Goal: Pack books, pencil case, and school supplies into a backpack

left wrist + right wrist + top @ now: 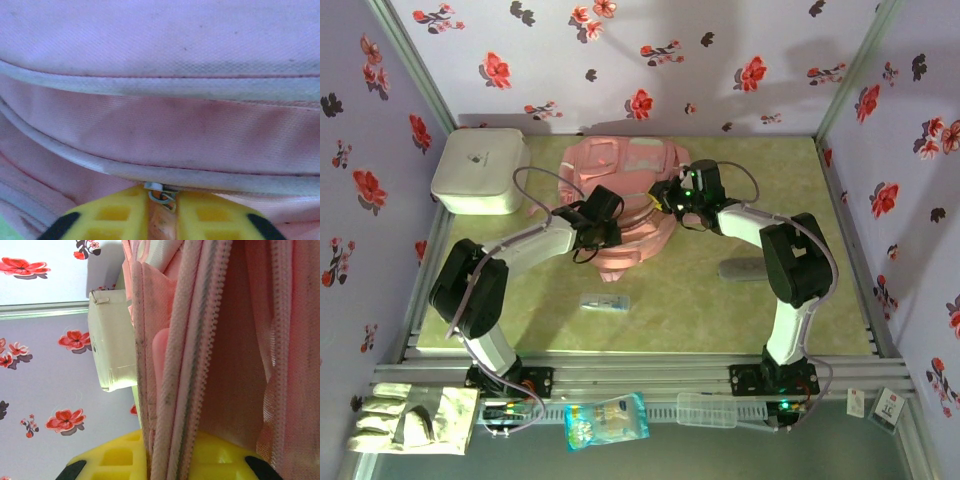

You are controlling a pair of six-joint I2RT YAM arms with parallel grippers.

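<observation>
Since the overhead shot covers everything, I'll start there. The pink backpack is lying around the middle of the table, up by its far edge, and both arms are bent in on it. The left gripper is at the backpack's near-left side and the right gripper is at its right side. Both are touching the fabric, but from up there I can't tell how wide either one is. The white rounded box sits in the far left corner, just beside the backpack. The grey pencil case lies toward the right edge, roughly halfway down, partly tucked under the right arm. The small clear packet is closer to the near edge, just off the backpack's near end.

Left wrist cam: the left gripper has its yellow fingers almost together, with just a narrow slot between them. A pinkish zipper pull is pinched in that slot, its little metal ring poking out at the tips. Above that are backpack panels with pale piping running across.

Right wrist cam: the right gripper is squeezed down too. A fold of the backpack with its zipper tapes runs straight down between the yellow fingers, so it's clamped on the fabric. The white box is behind on the left, against the flowery wall.
</observation>
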